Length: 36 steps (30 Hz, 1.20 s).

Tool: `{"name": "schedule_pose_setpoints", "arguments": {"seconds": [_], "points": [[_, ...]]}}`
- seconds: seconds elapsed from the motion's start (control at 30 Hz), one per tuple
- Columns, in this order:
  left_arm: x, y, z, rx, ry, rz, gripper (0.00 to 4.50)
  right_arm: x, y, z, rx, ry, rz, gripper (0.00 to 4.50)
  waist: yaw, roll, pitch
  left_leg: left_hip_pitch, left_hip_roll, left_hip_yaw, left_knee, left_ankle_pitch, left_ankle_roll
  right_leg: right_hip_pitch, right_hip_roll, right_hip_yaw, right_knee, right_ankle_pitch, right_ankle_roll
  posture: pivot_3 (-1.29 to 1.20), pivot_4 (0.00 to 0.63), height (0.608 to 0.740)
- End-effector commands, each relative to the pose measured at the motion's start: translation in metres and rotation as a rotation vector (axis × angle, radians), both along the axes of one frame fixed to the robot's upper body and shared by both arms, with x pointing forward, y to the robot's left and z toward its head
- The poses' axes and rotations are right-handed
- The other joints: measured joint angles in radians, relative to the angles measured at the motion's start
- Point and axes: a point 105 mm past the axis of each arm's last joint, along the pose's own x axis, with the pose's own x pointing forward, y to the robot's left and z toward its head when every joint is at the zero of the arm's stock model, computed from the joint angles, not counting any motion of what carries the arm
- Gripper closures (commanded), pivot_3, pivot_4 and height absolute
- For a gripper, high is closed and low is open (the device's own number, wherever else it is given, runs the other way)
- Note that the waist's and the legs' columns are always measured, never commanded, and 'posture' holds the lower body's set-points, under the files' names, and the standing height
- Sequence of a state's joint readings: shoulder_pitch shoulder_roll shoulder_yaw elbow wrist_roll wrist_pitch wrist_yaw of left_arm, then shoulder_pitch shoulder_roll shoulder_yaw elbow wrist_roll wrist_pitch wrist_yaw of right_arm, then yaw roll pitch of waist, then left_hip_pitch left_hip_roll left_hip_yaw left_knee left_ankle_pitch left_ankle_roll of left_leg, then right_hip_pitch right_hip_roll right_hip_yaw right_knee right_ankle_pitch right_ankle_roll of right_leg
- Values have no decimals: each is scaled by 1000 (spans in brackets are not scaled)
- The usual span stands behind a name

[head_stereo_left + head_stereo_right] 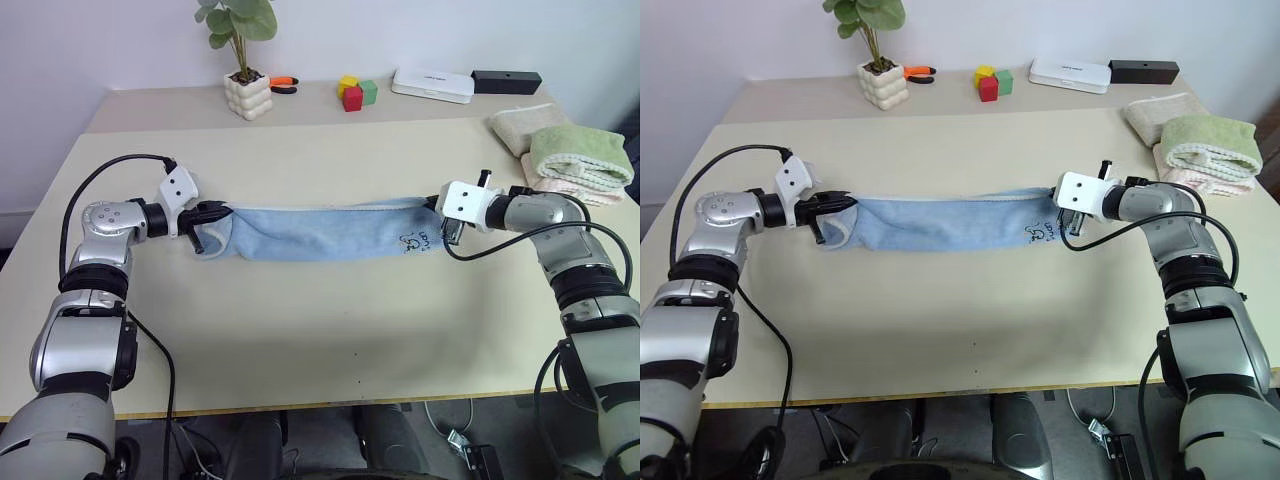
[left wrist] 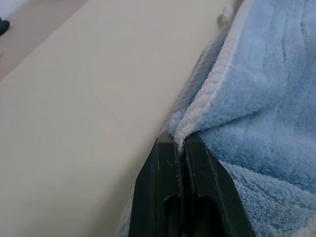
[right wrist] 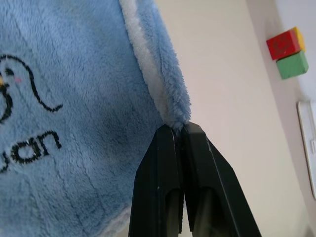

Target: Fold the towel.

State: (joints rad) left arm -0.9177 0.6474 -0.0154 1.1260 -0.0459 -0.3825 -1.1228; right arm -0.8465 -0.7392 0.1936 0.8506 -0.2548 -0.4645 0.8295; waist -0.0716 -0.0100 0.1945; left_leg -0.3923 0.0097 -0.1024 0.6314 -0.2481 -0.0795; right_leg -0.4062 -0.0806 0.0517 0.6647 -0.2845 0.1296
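The light blue towel (image 1: 320,232) hangs stretched in a long band between my two grippers over the middle of the beige table (image 1: 300,330). Its pale hem runs along the upper edge, and a dark embroidered mark (image 1: 413,241) sits near its right end. My left gripper (image 1: 212,217) is shut on the towel's left end; the left wrist view shows the hem (image 2: 197,113) pinched between the black fingers (image 2: 165,192). My right gripper (image 1: 437,207) is shut on the right end, where the right wrist view shows the hem corner (image 3: 173,116) nipped at the fingertips (image 3: 197,173).
A stack of folded towels with a green rolled one (image 1: 580,152) lies at the table's right edge. Along the back stand a potted plant (image 1: 246,90), coloured blocks (image 1: 355,92), a white box (image 1: 432,84) and a black box (image 1: 506,80).
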Motion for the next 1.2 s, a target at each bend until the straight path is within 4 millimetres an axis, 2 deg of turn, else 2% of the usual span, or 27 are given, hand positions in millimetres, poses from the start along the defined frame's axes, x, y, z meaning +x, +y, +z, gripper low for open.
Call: {"name": "schedule_pose_setpoints", "arguments": {"seconds": [0.03,0.17,0.33,0.37,0.4,0.47,0.5,0.57,0.63,1.2], "points": [[7,5,18,0,-69,40,4448,4,-4,18,-9,-53,-10,4500,0,0,0,0,0,0,0,0,0,0,0,0,0,0,0,0,150,740],[9,5,19,-14,-70,62,4448,3,-2,14,5,-25,-7,4500,1,0,0,0,0,0,0,0,0,0,0,0,0,0,0,0,150,740],[12,4,19,-29,-68,74,2242,3,3,11,32,5,-8,4500,-1,0,0,0,0,0,0,0,0,0,0,0,0,0,0,0,150,740],[12,4,20,-29,-73,76,1741,2,3,11,30,6,-6,3892,0,0,0,0,0,0,0,0,0,0,0,0,0,0,0,0,150,740],[13,4,21,-25,-82,80,1160,3,3,11,35,7,-8,3581,0,0,0,0,0,0,0,0,0,0,0,0,0,0,0,0,150,740],[14,5,22,-21,-94,89,149,3,3,12,37,2,-12,2609,0,0,0,0,0,0,0,0,0,0,0,0,0,0,0,0,150,740],[14,6,22,-18,-100,100,0,4,2,13,39,0,-17,2174,0,0,0,0,0,0,0,0,0,0,0,0,0,0,0,0,150,740],[15,9,23,-14,-108,119,0,4,1,14,42,1,-26,1256,0,0,0,0,0,0,0,0,0,0,0,0,0,0,0,0,150,740],[16,10,24,-12,-112,125,0,5,0,14,44,3,-28,121,0,0,0,0,0,0,0,0,0,0,0,0,0,0,0,0,150,740],[16,15,25,-20,-107,151,0,5,-2,18,46,-17,-35,48,0,0,0,0,0,0,0,0,0,0,0,0,0,0,0,0,150,740]]}}
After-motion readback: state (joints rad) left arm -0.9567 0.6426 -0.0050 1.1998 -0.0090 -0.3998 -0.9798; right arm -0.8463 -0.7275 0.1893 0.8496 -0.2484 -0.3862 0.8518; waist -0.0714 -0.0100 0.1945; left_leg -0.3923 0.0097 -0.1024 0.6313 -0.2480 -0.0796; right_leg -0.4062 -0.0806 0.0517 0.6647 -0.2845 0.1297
